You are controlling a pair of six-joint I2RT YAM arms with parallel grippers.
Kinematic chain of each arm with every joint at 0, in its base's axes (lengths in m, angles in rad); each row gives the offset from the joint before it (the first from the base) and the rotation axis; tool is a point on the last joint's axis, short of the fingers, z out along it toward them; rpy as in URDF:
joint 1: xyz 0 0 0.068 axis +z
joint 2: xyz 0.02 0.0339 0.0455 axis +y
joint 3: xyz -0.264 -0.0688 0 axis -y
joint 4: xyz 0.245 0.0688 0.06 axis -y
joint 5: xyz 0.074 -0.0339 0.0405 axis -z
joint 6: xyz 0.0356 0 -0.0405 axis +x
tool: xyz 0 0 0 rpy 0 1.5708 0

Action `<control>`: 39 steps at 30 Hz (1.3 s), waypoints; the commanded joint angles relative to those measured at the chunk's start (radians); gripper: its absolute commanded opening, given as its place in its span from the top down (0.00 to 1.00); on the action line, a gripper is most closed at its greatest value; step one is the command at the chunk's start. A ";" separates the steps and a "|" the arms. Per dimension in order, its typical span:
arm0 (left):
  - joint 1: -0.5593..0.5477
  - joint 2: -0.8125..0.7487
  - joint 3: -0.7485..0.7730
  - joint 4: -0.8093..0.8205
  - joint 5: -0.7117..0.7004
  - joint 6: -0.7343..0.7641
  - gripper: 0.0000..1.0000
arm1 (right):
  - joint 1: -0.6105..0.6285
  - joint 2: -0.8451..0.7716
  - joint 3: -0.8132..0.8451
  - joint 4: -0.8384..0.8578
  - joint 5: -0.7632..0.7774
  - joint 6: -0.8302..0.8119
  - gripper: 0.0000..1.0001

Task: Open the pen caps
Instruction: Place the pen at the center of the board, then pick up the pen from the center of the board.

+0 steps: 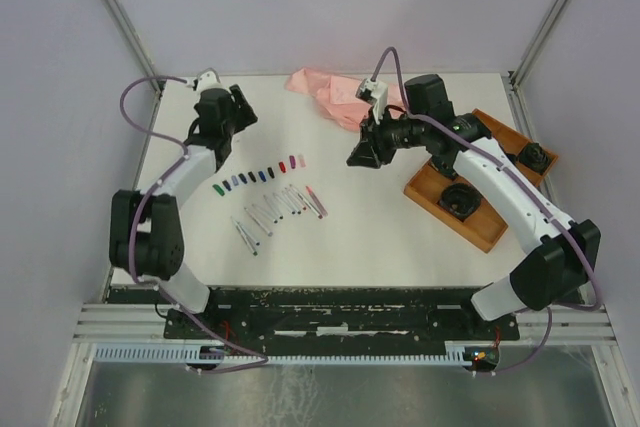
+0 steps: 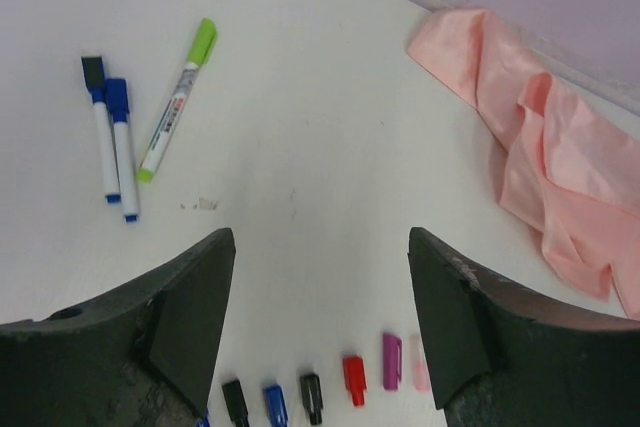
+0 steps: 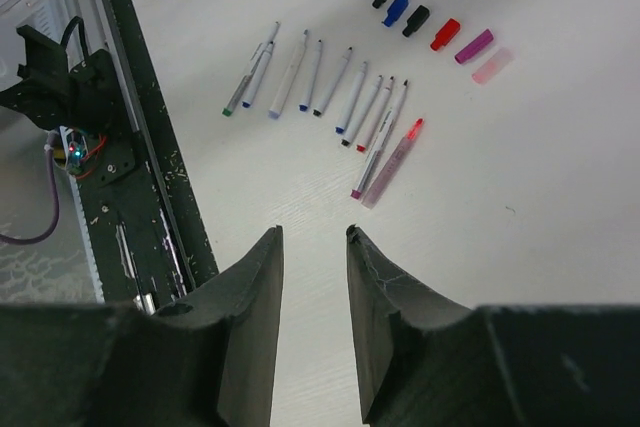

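Left gripper (image 2: 321,239) first: its dark fingers (image 2: 190,327) stood spread wide above the white table (image 2: 300,97), with nothing between them. Just below that gap ran a row of short cylindrical plastic pen caps (image 2: 354,379). Six showed in the left wrist view: black, blue, black, red, magenta, pale pink. The rest of the row was hidden behind the left finger or cut off by the frame edge. Further out lay three capped white marker pens (image 2: 122,147), two blue-capped and one lime; the lime one's barrel carried print too small to read. A crumpled pink cloth (image 2: 540,167) ran off the right edge. Over to the right gripper (image 3: 312,237): jaws parted by a narrow slot, empty, above bare table. Beyond it, thin uncapped white pen barrels (image 3: 312,75) lay side by side, roughly nine, though a few overlapped and made the count unsure. Past them lay the full cap row, ten in all, green through to pale pink. From overhead, a wooden tray (image 1: 483,230) sat under the right arm, its two dark round contents indistinct.
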 commanded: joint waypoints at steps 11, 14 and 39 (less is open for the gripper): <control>0.116 0.610 0.704 -0.477 -0.033 0.264 0.42 | -0.052 -0.006 0.005 -0.078 -0.184 -0.120 0.62; 0.139 0.694 0.788 -0.545 -0.007 0.270 0.50 | -0.058 -0.010 0.003 -0.077 -0.185 -0.121 0.62; 0.174 0.818 0.961 -0.623 0.035 0.336 0.53 | -0.072 0.029 0.001 -0.075 -0.212 -0.112 0.63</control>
